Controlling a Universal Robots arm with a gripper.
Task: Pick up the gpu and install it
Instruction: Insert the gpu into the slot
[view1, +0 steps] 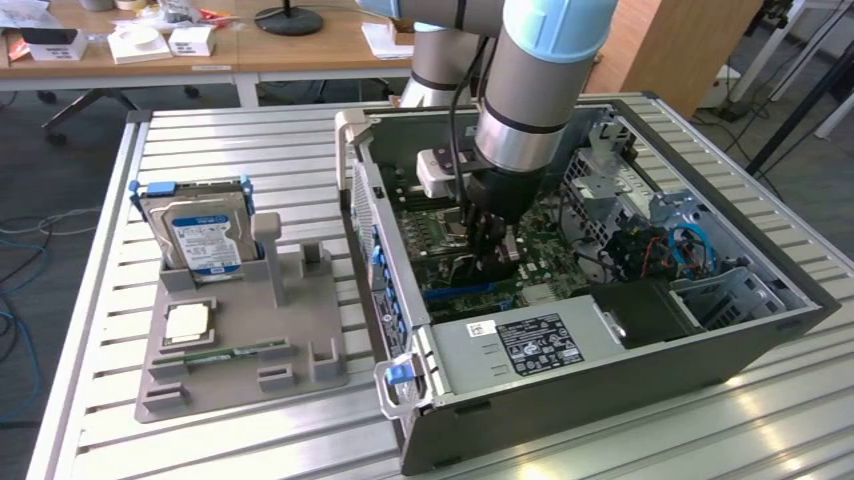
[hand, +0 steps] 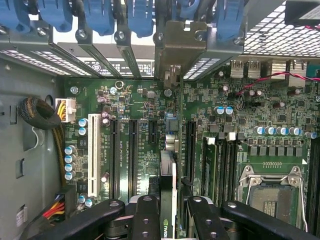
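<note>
Exterior view high, angled down on open case (view1: 694, 385), wrist view close above shared motherboard (hand: 145, 100)

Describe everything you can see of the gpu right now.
The gpu is a thin dark card seen edge-on, with a small green logo near the gripper. It is held perpendicular to the green motherboard, clamped between the black fingers, inside the open computer case. It sits among the board's long black slots. Whether its edge touches a slot cannot be told.
</note>
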